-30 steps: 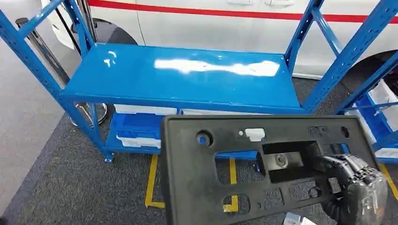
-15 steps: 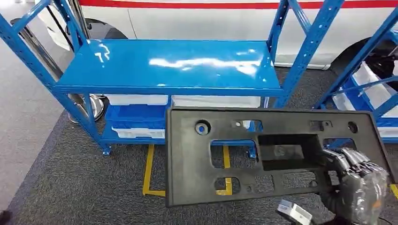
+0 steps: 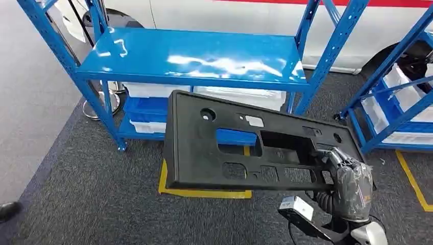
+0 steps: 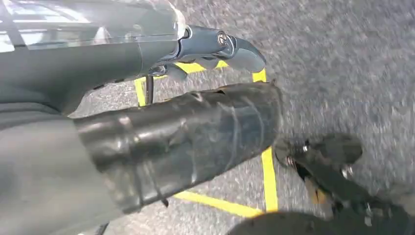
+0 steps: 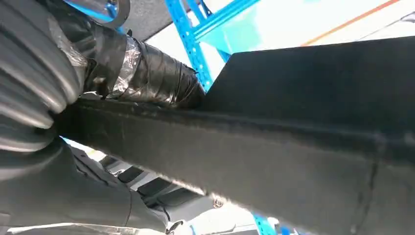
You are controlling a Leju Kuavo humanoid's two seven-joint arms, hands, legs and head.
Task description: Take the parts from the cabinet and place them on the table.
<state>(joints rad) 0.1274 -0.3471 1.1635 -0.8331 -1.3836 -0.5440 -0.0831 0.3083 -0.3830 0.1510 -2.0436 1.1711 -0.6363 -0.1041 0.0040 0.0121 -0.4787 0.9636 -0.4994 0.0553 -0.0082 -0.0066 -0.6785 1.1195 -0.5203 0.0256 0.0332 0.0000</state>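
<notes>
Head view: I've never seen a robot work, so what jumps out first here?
A big black panel with cut-outs, held in mid-air by the right hand at its right end, crosses the middle. Behind it stands a shiny blue rack with white bins on the level beneath its top shelf, and a white car lies beyond.

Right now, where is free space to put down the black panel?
The blue rack's top shelf is bare between its uprights. The shelf below is crowded with white bins. The right hand holds the black panel above the carpet.
</notes>
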